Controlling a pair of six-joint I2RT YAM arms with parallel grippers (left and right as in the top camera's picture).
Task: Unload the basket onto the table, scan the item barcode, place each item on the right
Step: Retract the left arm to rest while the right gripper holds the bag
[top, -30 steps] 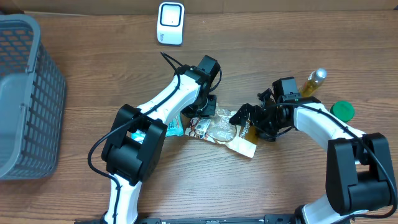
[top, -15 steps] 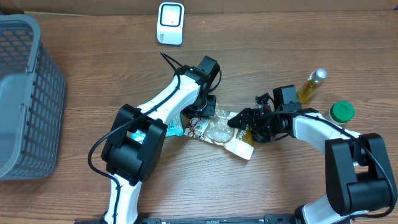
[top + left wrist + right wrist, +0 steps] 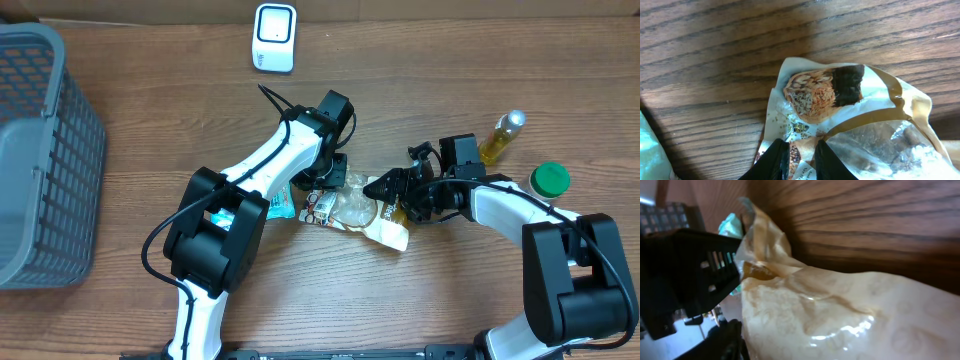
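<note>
A crinkly snack pouch (image 3: 355,210) with a clear window lies on the wooden table between my two arms. My left gripper (image 3: 322,193) is part open at its left end; in the left wrist view the two black fingers (image 3: 777,161) are at the printed edge of the pouch (image 3: 855,115). My right gripper (image 3: 392,195) is closing around the pouch's right end. The pale film (image 3: 840,315) fills the right wrist view, with one dark finger (image 3: 722,340) against its edge and the other finger hidden. The white scanner (image 3: 274,37) stands at the table's far edge. No barcode shows.
A grey mesh basket (image 3: 40,150) stands at the left. A teal packet (image 3: 282,203) lies under the left arm beside the pouch. A yellow bottle (image 3: 500,135) and a green lid (image 3: 549,179) sit at the right, close to the right arm.
My right gripper slid left over the pouch's right end and its jaws narrowed onto it. The pouch's right end shifted slightly. The left arm kept still.
</note>
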